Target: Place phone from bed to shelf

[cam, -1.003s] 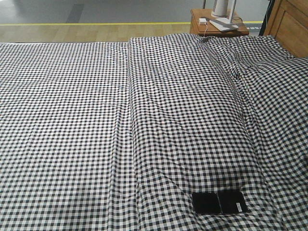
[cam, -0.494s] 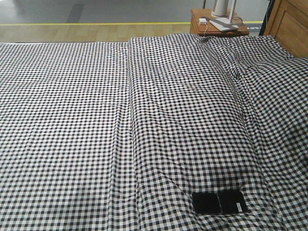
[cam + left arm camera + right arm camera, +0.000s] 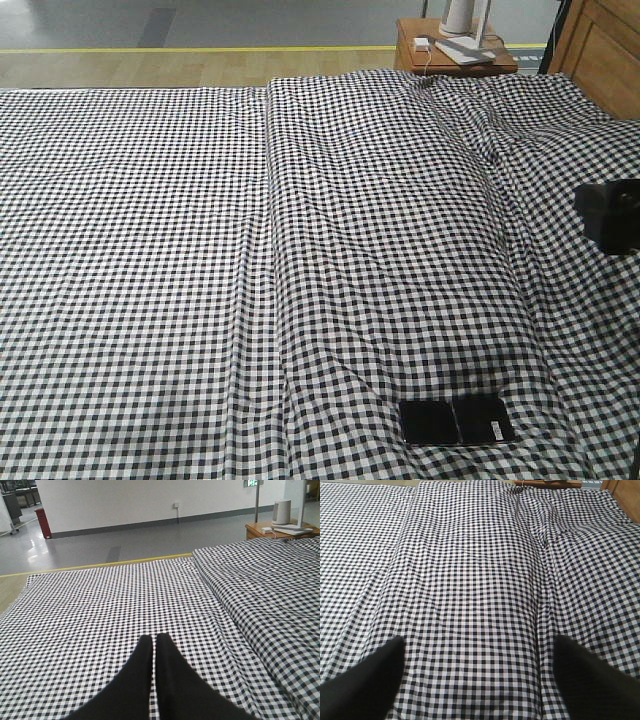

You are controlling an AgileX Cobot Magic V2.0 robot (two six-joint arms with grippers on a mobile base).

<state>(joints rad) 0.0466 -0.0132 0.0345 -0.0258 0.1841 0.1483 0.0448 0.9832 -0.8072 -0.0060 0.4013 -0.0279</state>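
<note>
phone point(image 3: 458, 421) lies flat on bed point(image 3: 150, 250), untouched; right hand point(image 3: 479, 640) spread wide, probably prepping the grab; left hand point(image 3: 152, 641) pinched closed, idle

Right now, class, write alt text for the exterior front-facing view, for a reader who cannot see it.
A glossy black phone lies flat near the picture's bottom edge, on a wide bed covered in black-and-white checked cloth. A dark robot part juts in at the right edge, apart from the phone.
</note>
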